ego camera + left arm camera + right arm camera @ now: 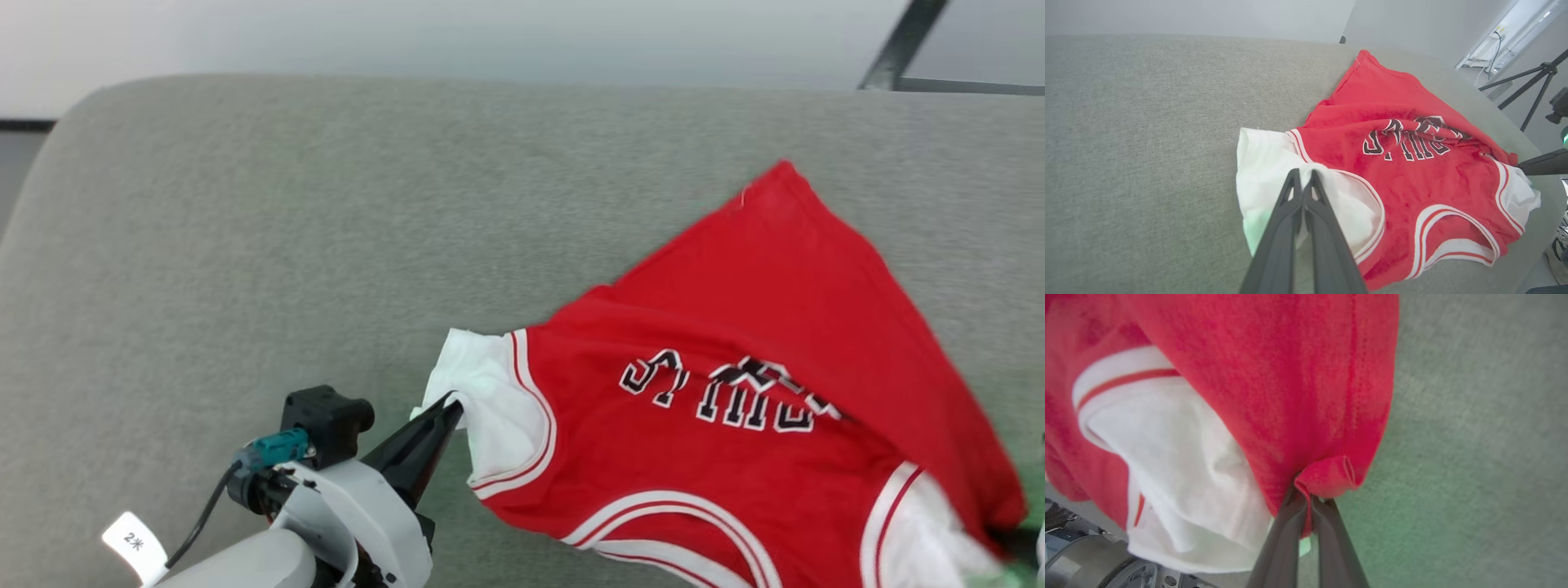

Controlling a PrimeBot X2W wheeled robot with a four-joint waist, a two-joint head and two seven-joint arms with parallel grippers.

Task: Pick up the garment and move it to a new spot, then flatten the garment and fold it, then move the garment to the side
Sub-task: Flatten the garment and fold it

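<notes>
The red basketball-style jersey with white sleeve panels, red-and-white striped trim and black white-outlined chest lettering [735, 408] lies rumpled on the right half of the grey fabric-covered counter [245, 245]. Its neck opening is turned toward the near edge, and one red hem corner points at the far edge. The lettering is creased across the chest.

My left gripper [451, 408] comes in from the near edge. Its jaws are pinched together on the outer edge of the white sleeve panel that lies nearest the counter's middle, and that sleeve bunches up around their tips.

My right gripper [1308, 500] is at the jersey's other side, toward the counter's right edge. Its jaws are pressed together on a small rolled fold of the red hem. Red cloth is drawn over the second white sleeve panel just beside that grip, with grey counter fabric on the far side of it.
</notes>
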